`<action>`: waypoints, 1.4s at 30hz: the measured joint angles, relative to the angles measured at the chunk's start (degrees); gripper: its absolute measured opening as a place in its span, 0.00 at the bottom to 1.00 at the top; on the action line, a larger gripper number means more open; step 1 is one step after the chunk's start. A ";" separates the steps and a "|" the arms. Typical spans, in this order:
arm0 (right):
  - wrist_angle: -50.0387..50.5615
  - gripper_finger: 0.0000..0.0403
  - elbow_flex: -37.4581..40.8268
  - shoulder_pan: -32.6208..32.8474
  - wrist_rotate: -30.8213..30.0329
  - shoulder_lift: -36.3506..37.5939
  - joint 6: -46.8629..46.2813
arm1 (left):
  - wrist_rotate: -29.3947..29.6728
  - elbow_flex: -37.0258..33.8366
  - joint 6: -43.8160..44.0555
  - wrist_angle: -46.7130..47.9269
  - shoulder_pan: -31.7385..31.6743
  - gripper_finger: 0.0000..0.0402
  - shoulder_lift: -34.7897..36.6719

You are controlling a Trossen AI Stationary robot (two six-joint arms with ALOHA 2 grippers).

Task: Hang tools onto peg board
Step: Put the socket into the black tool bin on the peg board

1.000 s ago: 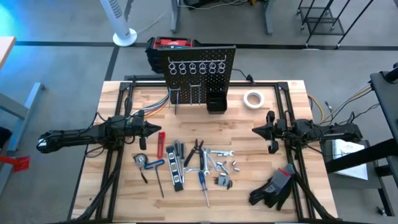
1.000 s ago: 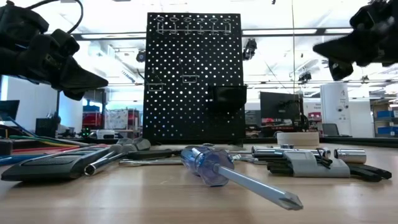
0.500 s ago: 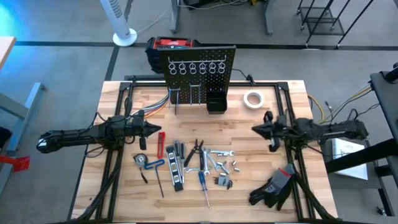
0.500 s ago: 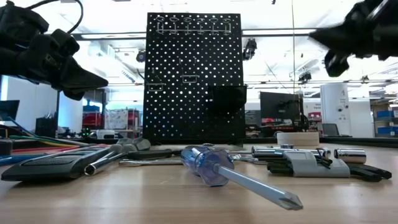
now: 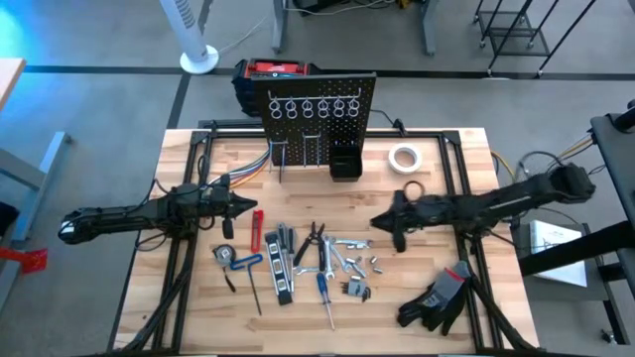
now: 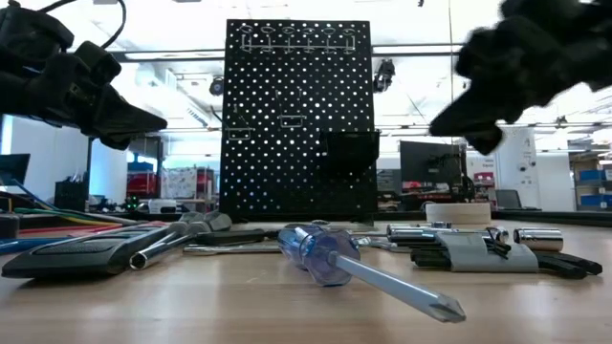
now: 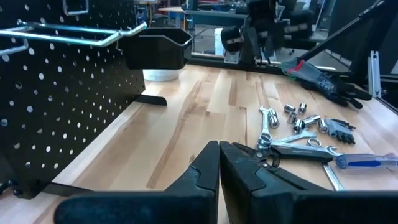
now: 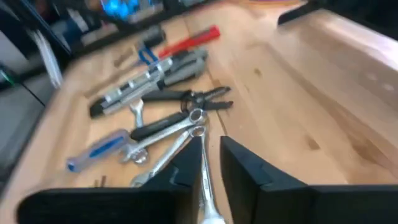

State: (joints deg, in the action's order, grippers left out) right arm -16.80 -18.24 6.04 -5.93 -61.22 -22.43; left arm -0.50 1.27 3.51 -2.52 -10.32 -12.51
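A: Change since the earlier frames?

B: The right arm has extended from the right side of the bench [image 5: 466, 149] toward the centre. The right tool [image 5: 382, 220] is now above the bench just right of the tools [image 5: 317, 260], no longer near the right frame rail. Left arm: no change in position.

A: Right tool condition?

B: Fingers parted by a narrow gap, as seen in the right wrist view [image 8: 208, 165]. Nothing is gripped. The wrenches [image 8: 174, 140] and black pliers [image 8: 186, 96] lie on the wood ahead of the fingers.

A: Left tool condition?

B: The left tool [image 5: 250, 206] hovers over the left half of the bench, fingers fully together, empty. Its tip points toward the middle.

A: Location of the tools?

B: All lie on the bench in a loose cluster at front centre. The blue-handled screwdriver [image 6: 330, 256] is nearest the front edge. The red-handled tool [image 5: 258, 227] is at the cluster's left, close below the left tool.

A: Peg board?

B: The peg board [image 5: 316, 107] stands upright at the rear centre of the bench. Its ring hooks [image 5: 314, 106] carry nothing. The small black bin [image 5: 345, 163] sits at its lower right. The white tape roll [image 5: 403, 158] lies to the right of the board; the black gloves [image 5: 439, 297] lie at front right.
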 joint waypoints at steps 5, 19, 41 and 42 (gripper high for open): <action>8.11 0.28 -12.02 -0.06 -0.33 -14.26 3.49 | 0.00 -0.02 0.04 -0.16 -0.01 0.00 0.00; 22.30 0.38 -21.50 1.58 6.85 -25.85 8.20 | 0.03 -0.02 6.01 -7.13 -0.01 0.00 -0.22; 21.09 0.22 -21.47 3.70 4.07 -33.97 16.85 | 2.92 0.00 4.48 -7.67 0.01 0.00 -3.12; 21.11 0.20 -21.45 3.70 3.89 -33.78 16.85 | 3.08 0.00 4.50 -7.61 -0.01 0.00 -3.33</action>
State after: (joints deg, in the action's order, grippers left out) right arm 4.31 -39.68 9.74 -2.04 -95.00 -5.58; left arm 2.58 1.28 8.01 -10.13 -10.33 -15.84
